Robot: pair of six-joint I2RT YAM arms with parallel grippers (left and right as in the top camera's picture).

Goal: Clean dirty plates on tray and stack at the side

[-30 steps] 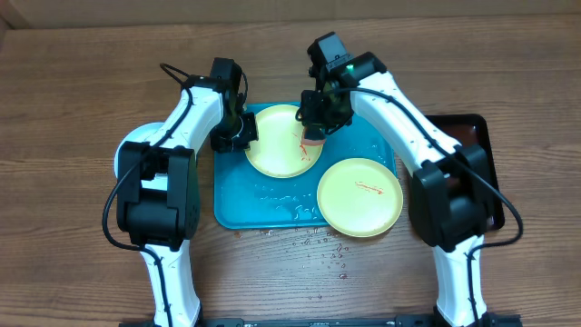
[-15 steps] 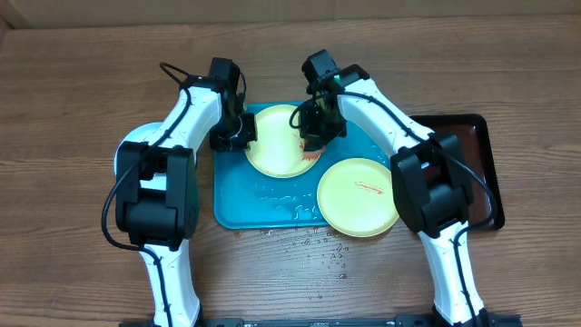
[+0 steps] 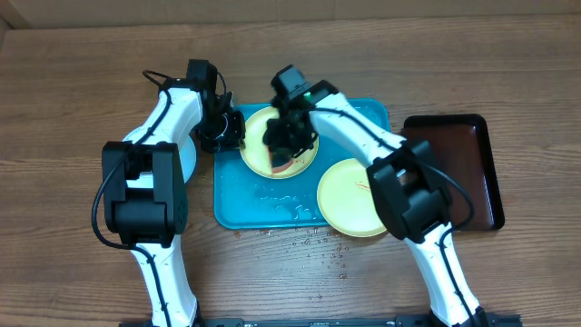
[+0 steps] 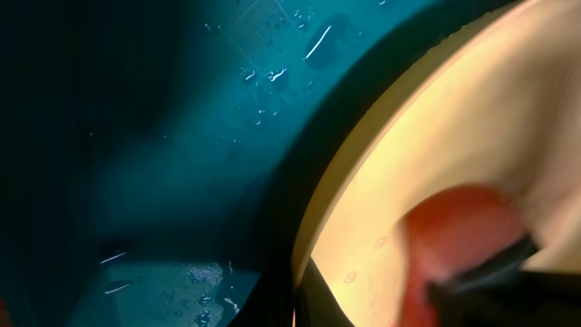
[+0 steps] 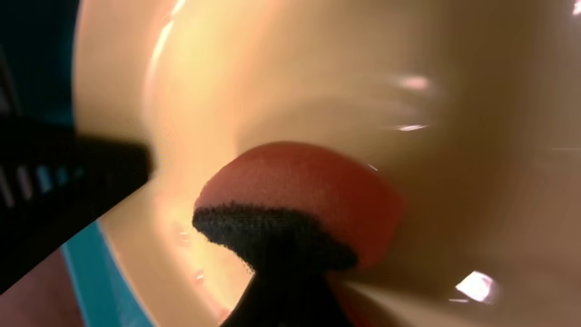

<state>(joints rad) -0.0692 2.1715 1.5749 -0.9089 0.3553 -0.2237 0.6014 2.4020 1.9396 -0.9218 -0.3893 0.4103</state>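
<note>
A pale yellow-green plate lies at the back left of the turquoise tray. My left gripper is shut on its left rim; the left wrist view shows the rim between dark fingers. My right gripper is shut on a red sponge with a black pad and presses it on this plate; the sponge is in the middle of the right wrist view. A second yellow-green plate with a red smear lies at the tray's front right. A pale blue edge shows beside the left arm.
A dark brown-black tray lies on the wooden table to the right of the turquoise tray. Water drops are scattered on the tray's front part and on the table in front of it.
The right gripper has moved to the left. The right gripper has dragged the sponge from the plate's right side to its middle. The plate has shifted slightly left.
</note>
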